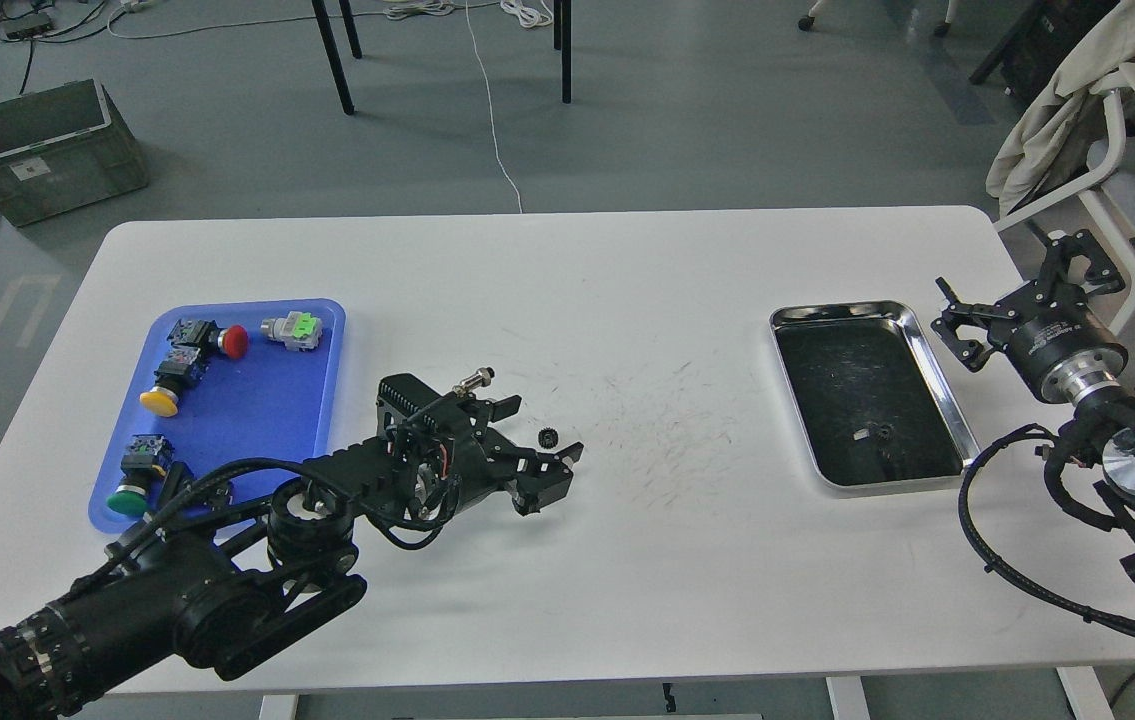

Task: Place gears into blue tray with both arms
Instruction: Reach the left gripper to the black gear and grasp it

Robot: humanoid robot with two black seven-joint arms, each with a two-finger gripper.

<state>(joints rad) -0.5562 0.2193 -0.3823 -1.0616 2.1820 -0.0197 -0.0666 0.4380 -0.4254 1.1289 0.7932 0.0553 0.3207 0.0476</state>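
One tiny black gear (547, 437) lies on the white table near its middle. My left gripper (548, 431) is low over the table, open, with the gear between its two fingers; I cannot tell whether they touch it. A second gear (884, 431) lies in the shiny steel tray (939, 372) at the right. The blue tray (257, 410) sits at the left, behind my left arm. My right gripper (1015, 278) hangs open and empty just past the steel tray's right rim.
The blue tray holds several push-button switches with red (235, 341), yellow (158, 402) and green (126, 499) caps. A chair with a cloth (1057, 110) stands at the table's right end. A grey crate (47, 150) sits on the floor.
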